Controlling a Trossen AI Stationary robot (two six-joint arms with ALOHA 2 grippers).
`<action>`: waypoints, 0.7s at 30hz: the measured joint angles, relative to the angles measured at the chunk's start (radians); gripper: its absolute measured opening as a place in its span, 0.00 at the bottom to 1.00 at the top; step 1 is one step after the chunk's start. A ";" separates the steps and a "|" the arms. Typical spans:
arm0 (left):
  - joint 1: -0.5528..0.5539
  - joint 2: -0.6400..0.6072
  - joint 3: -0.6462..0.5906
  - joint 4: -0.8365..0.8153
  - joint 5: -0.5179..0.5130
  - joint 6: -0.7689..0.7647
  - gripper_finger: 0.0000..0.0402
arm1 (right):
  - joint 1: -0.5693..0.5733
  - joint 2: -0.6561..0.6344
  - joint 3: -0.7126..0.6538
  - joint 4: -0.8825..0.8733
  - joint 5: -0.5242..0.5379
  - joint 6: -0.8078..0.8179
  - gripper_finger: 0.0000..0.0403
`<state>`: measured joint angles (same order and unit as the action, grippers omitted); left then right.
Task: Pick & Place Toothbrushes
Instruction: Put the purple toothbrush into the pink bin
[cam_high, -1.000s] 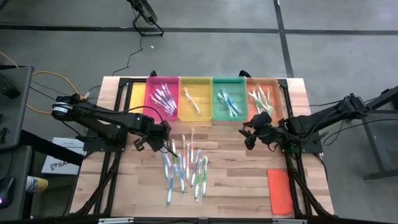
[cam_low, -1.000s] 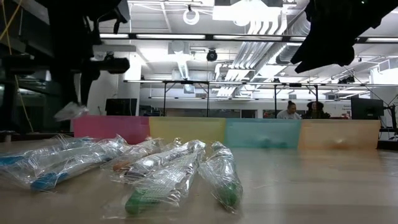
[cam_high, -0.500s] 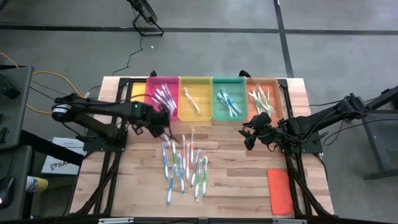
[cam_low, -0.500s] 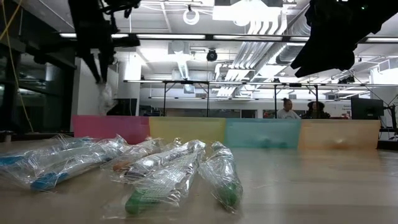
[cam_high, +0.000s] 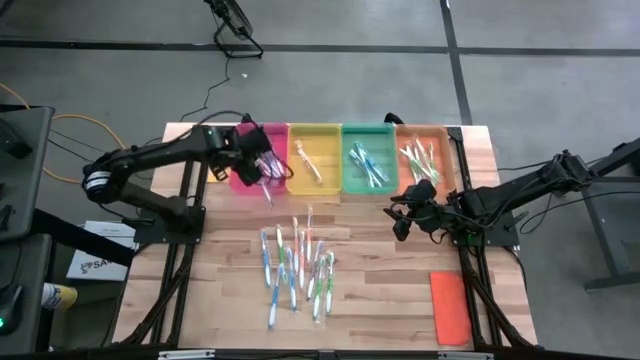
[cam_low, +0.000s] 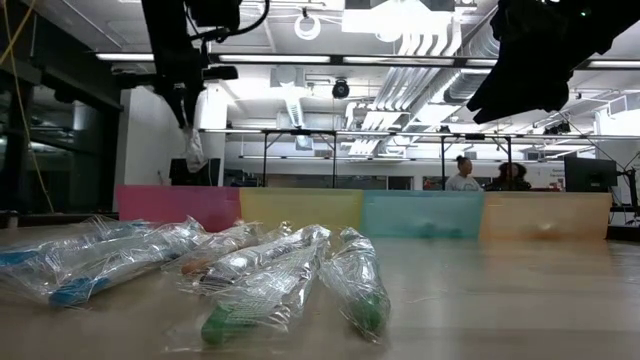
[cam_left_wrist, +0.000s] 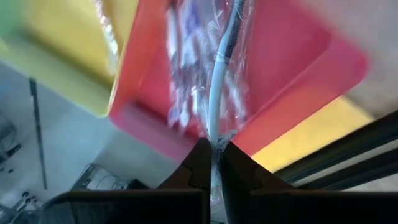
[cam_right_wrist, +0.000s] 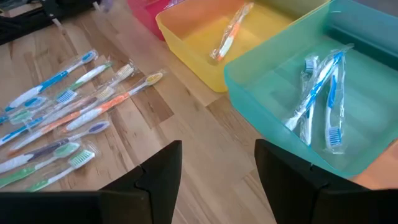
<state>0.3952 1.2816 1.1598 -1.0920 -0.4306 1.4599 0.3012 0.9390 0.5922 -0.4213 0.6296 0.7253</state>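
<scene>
Four trays stand in a row at the table's far edge: pink (cam_high: 250, 160), yellow (cam_high: 314, 158), teal (cam_high: 368, 158) and orange (cam_high: 422, 158), each with wrapped toothbrushes lying in it. Several more wrapped toothbrushes (cam_high: 297, 265) lie loose mid-table. My left gripper (cam_high: 262, 172) is over the pink tray's near edge, shut on one wrapped toothbrush (cam_left_wrist: 217, 99). My right gripper (cam_high: 405, 215) hangs open near the teal and orange trays with nothing between its fingers (cam_right_wrist: 158, 168). My left gripper pinches one end (cam_left_wrist: 214, 146) of the clear-wrapped white toothbrush between its two fingers, coming from above and slanting down. The brush runs on along the fingers and hangs below them (cam_low: 195, 150), lifted clear, over the pink tray (cam_left_wrist: 292, 56).
A flat orange lid (cam_high: 449, 305) lies at the table's near right. A yellow flat piece (cam_high: 220, 155) sits left of the pink tray. Bare wood lies between the loose pile and the trays. People sit in the room beyond (cam_low: 465, 175).
My left gripper has risen from the loose pile's far left corner and swung toward the far edge to the pink tray, turning as it went. The wrapped toothbrush came up with it, lifted clear of the table and hanging below the shut fingers.
</scene>
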 joint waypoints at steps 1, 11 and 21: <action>0.023 0.000 0.000 0.019 0.001 0.028 0.01 | 0.000 0.000 0.000 0.000 0.000 -0.002 0.49; 0.298 0.009 -0.001 0.187 0.096 0.258 0.01 | 0.000 0.000 0.000 0.014 0.000 -0.022 0.49; 0.343 0.122 0.006 0.257 0.133 0.240 0.01 | 0.000 0.000 0.000 0.026 -0.001 -0.015 0.49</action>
<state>0.7379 1.4039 1.1663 -0.8352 -0.2980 1.6998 0.3012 0.9386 0.5922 -0.3958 0.6285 0.7101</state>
